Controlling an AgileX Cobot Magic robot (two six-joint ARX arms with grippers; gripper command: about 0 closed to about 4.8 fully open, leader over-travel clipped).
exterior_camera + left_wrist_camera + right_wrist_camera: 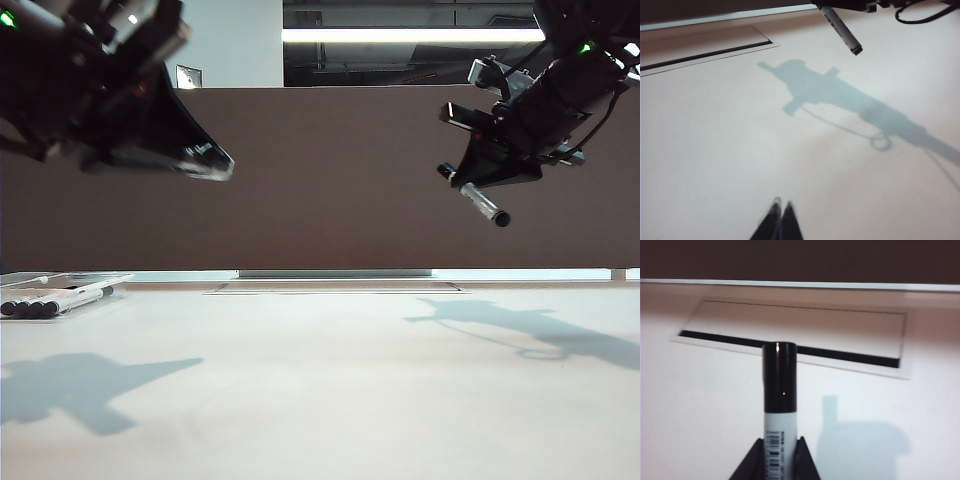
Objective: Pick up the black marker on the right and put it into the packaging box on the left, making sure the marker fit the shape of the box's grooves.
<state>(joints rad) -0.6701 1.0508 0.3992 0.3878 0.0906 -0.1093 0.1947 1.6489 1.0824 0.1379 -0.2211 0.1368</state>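
- Right gripper (780,460), raised at right: you had its fingers clamped on the black marker (779,390).
- Left gripper (779,206), raised at left: fingers shut, empty.
- Carry the marker level toward the packaging box (60,279); align it with a groove.

Black arms, green lights, looping black cable (920,12)

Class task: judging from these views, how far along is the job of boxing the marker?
Done: the right gripper has picked up the marker, shut on its barrel high above the table. In hand: carrying it. Left: reaching the box at far left, where other markers lie, and seating it in a groove. The left gripper hangs shut, empty.
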